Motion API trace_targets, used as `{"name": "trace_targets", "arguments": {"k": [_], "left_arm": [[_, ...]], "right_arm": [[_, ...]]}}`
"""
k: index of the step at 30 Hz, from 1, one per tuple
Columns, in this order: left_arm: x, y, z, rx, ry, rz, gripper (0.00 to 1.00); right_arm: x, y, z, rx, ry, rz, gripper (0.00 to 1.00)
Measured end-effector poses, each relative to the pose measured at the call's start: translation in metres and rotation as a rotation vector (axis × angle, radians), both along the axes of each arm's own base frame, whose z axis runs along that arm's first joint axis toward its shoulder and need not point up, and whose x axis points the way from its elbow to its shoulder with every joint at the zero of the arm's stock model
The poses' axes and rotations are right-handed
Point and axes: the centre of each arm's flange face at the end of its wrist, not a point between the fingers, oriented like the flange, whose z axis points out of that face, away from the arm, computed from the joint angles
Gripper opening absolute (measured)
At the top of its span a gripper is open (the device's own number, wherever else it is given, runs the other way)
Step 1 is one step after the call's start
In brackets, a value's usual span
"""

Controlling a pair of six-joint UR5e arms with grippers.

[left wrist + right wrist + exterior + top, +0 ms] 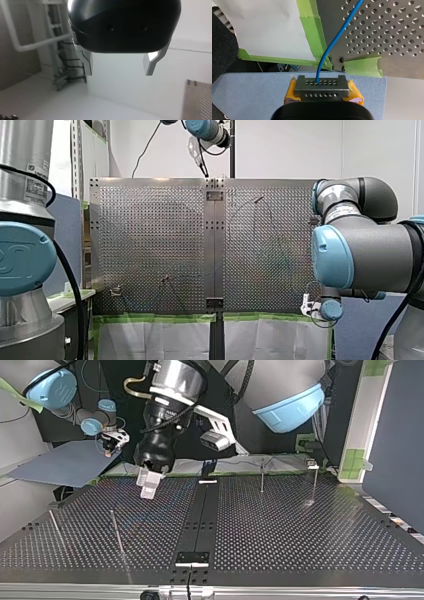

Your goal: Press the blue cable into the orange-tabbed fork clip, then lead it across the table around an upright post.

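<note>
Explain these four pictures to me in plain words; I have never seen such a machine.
These are two robot arms, my left arm and my right arm, standing at a perforated metal table. The front view looks from behind the arms over the table. The top view faces them from across it. The other two pictures come from cameras on the wrists. Thin upright posts stand on the table. My right gripper, with yellow pads, is shut on a grey block with a blue cable running from it, beside the green tape at the table's edge. My left gripper is open and holds nothing; in the top view it hangs above the table.
</note>
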Motion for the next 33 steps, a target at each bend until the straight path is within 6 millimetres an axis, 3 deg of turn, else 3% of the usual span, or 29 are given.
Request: {"name": "trace_targets", "arguments": {"k": [4,8,17,27,33], "left_arm": [[-0.004,0.005,0.000,-0.040,-0.007,-0.021,0.98],[0.002,-0.001,-0.021,-0.047,0.010,-0.029,0.98],[0.020,-0.021,-0.087,-0.003,0.060,-0.036,0.98],[0.035,-0.037,-0.180,0.058,0.127,-0.036,0.98],[0.033,-0.034,-0.210,0.062,0.136,-0.034,0.98]], "right_arm": [[0.001,0.000,0.000,0.002,0.004,0.003,0.00],[0.001,0.000,0.001,0.004,0.004,0.004,0.00],[0.003,0.001,0.001,0.003,0.006,0.009,0.00],[0.006,0.001,0.002,0.002,0.006,0.014,0.00],[0.007,0.001,0.002,0.003,0.006,0.014,0.00]]}}
